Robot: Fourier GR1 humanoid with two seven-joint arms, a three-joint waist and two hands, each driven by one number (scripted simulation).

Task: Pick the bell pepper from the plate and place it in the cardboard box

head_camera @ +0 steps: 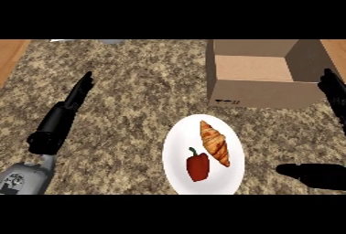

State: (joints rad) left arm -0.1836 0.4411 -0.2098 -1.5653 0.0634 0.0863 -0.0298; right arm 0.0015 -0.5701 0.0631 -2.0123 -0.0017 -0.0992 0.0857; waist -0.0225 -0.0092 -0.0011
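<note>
you're pre-grasp: bell pepper (197,166) sits untouched on the plate (177,137), just left of your right hand (317,174), fingers probably open, holding nothing. left hand (64,114) rests open. next, reach left, grasp, lift forward to the cardboard box (260,93).

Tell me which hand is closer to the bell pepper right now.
Right. The right hand sits just off the plate's right edge, level with the bell pepper. The left hand is farther away, up and to the left on the counter, fingers straight.

On a plate on my speckled granite counter (128,91), a croissant (215,142) lies near its front edge, wooden strips (12,52) flanking it.
</note>
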